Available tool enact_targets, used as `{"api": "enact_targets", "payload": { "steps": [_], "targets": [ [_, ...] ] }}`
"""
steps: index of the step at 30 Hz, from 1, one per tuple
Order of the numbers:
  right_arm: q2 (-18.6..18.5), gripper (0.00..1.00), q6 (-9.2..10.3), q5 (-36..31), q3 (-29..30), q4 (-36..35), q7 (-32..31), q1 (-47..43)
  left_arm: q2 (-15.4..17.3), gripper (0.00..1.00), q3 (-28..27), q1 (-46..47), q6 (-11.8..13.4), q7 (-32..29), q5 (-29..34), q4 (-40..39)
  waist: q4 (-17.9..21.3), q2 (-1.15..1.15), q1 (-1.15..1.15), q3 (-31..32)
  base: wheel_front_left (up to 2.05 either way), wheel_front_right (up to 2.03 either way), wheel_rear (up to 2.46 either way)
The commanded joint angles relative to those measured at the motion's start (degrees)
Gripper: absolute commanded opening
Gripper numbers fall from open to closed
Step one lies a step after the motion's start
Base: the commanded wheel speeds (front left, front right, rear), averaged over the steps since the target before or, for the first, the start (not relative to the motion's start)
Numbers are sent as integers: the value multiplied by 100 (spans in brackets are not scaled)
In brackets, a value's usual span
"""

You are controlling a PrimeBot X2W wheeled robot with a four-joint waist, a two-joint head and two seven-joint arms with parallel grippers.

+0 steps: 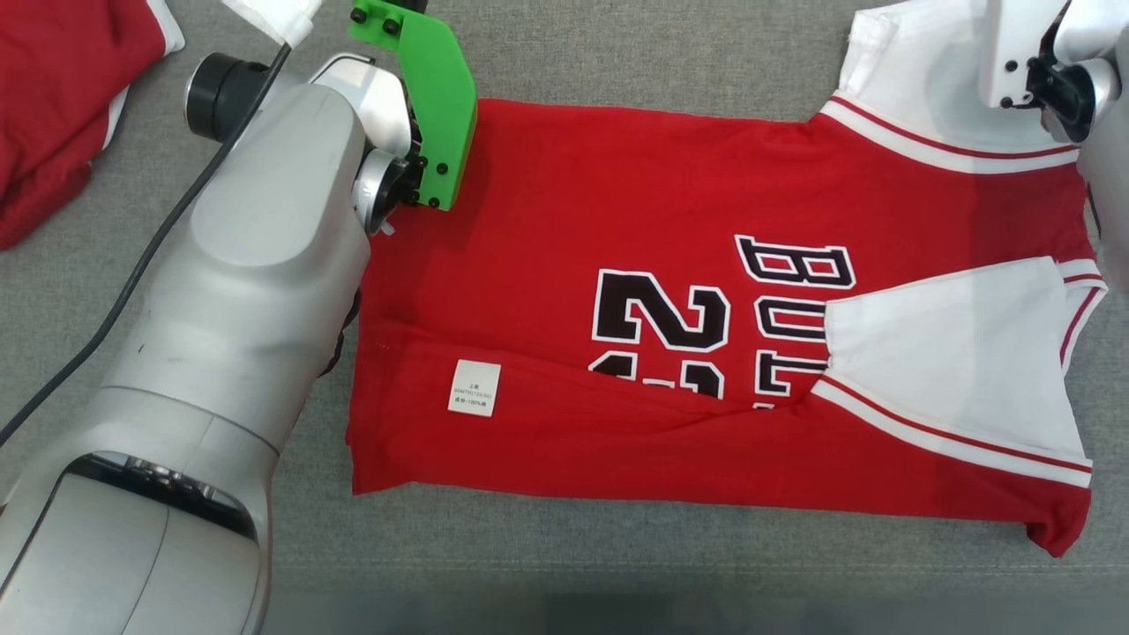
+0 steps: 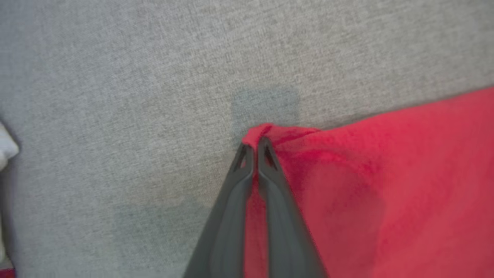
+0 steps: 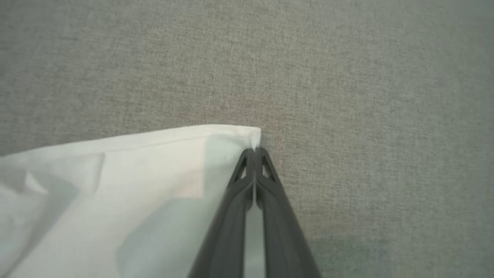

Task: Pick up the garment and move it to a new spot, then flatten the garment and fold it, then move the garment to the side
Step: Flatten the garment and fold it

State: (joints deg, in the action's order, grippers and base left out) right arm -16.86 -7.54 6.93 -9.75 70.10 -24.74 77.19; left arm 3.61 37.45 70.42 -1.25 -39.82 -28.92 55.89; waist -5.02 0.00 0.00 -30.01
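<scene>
Left wrist view has the left gripper [image 2: 254, 146] pinched tight on a red corner of the garment [image 2: 366, 185]. The cloth is bunched in a small fold just past the fingertips and spreads away to the right of the fingers, with the grey fabric surface [image 2: 115, 96] to their left and ahead. Right wrist view shows the right gripper [image 3: 254, 152] with its two dark fingers pressed together on the corner of a white sleeve [image 3: 135, 173], which spreads to the left of the fingers. From the head camera the garment lies flat and sideways, red with black numerals and letters, its near edge folded over, where a white label [image 1: 474, 388] faces up. The left arm's green bracket [image 1: 428, 106] stands over one far corner and the right wrist [image 1: 1041, 62] over the other. A second red garment [image 1: 53, 106] lies well apart, beyond the left arm.
</scene>
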Motion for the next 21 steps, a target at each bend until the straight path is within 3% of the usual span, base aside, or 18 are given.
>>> {"api": "enact_targets", "payload": {
  "steps": [1, 7, 13, 18, 21],
  "targets": [
    [29, 0, 10, 71, -38, 15, 71, -153, 141, 0, 39, -232, 58, 9, 12, 146, 56, 0, 0, 95, 0, 0, 0],
    [152, 0, 10, 461, -254, -247, 549, -328, 127, 0, -68, -219, 190, 507, -45, 96, 143, 0, 0, 337, 0, 0, 0],
    [80, 0, 10, 998, -766, -739, 1037, -689, 195, 0, -60, -343, 148, 1222, 25, 19, 173, 0, 0, 646, 0, 0, 0],
    [-257, 0, 10, 1678, -1359, -1489, 1213, -1176, 174, 0, -38, -639, 52, 1585, -69, 2, 134, 0, 0, 918, 0, 0, 0],
    [-737, 0, 9, 2289, -1800, -2384, 1199, -1665, 233, 0, -9, -993, 53, 1861, -99, -61, 134, 0, 0, 1121, 0, 0, 0]
  ]
}}
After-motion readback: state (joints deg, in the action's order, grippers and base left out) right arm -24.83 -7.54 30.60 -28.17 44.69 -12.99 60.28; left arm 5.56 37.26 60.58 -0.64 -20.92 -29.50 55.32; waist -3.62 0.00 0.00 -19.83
